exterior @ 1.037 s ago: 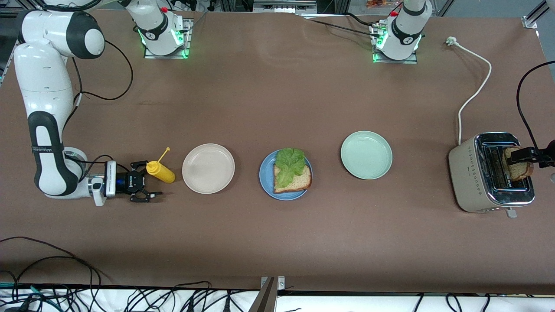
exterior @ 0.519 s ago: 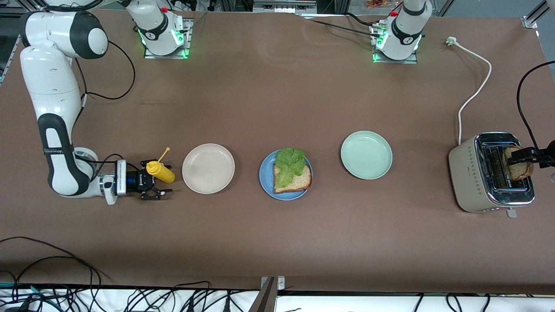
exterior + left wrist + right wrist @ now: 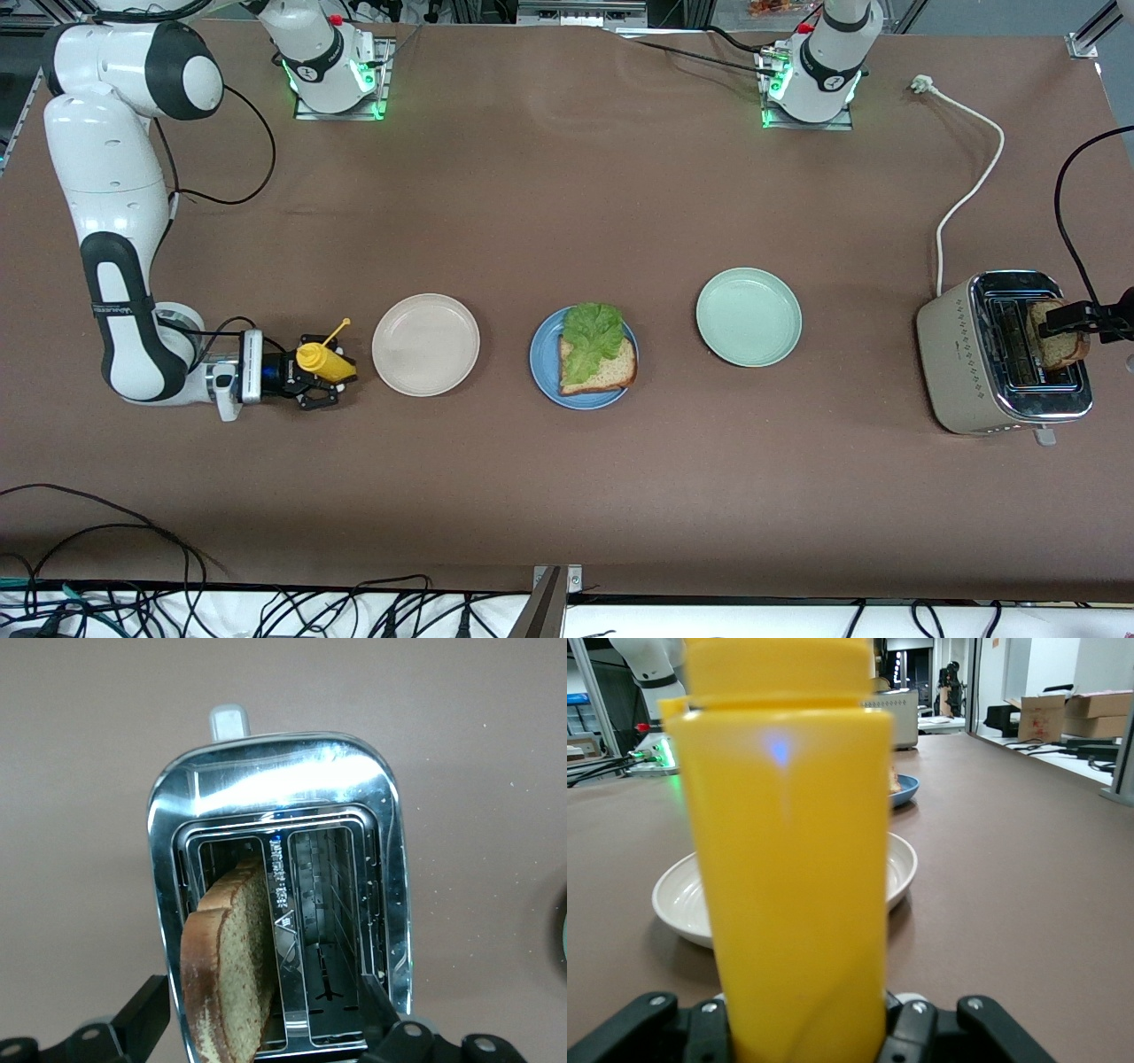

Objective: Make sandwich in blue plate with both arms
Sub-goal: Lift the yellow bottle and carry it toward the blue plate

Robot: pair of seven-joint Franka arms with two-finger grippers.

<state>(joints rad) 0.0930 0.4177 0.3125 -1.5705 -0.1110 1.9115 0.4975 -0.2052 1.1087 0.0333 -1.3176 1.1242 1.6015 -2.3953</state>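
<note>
A blue plate is seen at the middle of the table, about midway between its two ends. On it lies one slice of bread with a lettuce leaf laid over it. A beige plate is set beside it toward the right arm's end, and a pale green plate toward the left arm's end.

A yellow squeeze bottle is stood beside the beige plate, nearer the right arm's end of the table. The right gripper is held low and level at the bottle, and its fingers are pressed in against the bottle's base from both sides.

A toaster is placed at the left arm's end, close to the table's edge, with its white cord trailing toward the corner by the bases. A second slice of bread is raised partly out of one slot, tilted. The left gripper is held over the toaster with its fingers spread wide on either side of that slice; whether they touch it cannot be told.
</note>
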